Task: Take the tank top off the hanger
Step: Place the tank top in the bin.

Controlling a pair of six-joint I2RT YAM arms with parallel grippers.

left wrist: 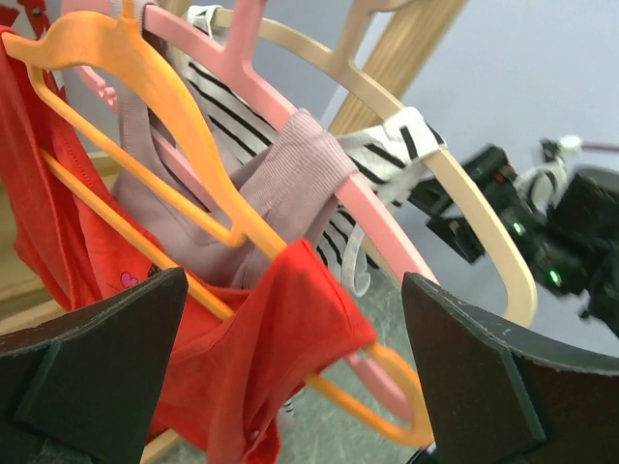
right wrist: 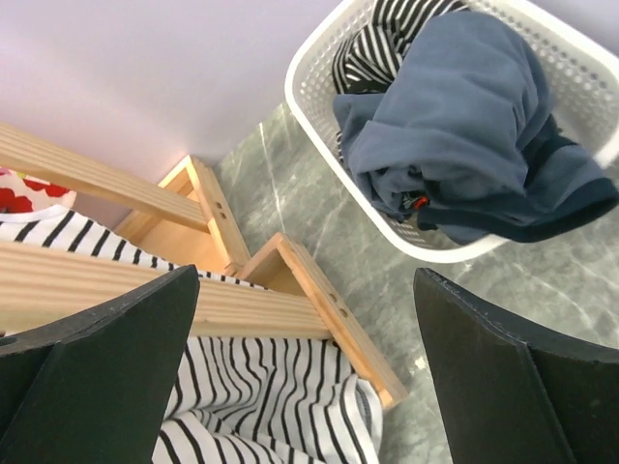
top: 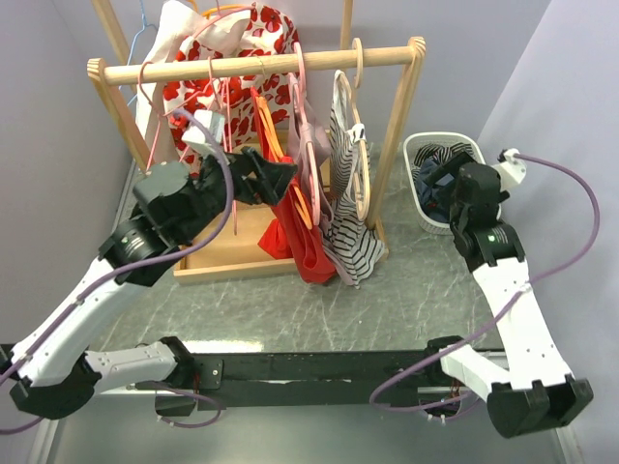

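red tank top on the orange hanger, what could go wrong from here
The open left fingers face a crowded bunch: closing could catch the mauve top or pink hanger along with the red tank top. It hangs over the orange hanger, so a sideways pull might drag that hanger along the wooden rail instead of freeing the cloth.

Between the spread fingers (left wrist: 97, 367), a red tank top (left wrist: 247, 358) (mauve top (left wrist: 300, 164) behind) drapes an orange hanger (left wrist: 135, 68)
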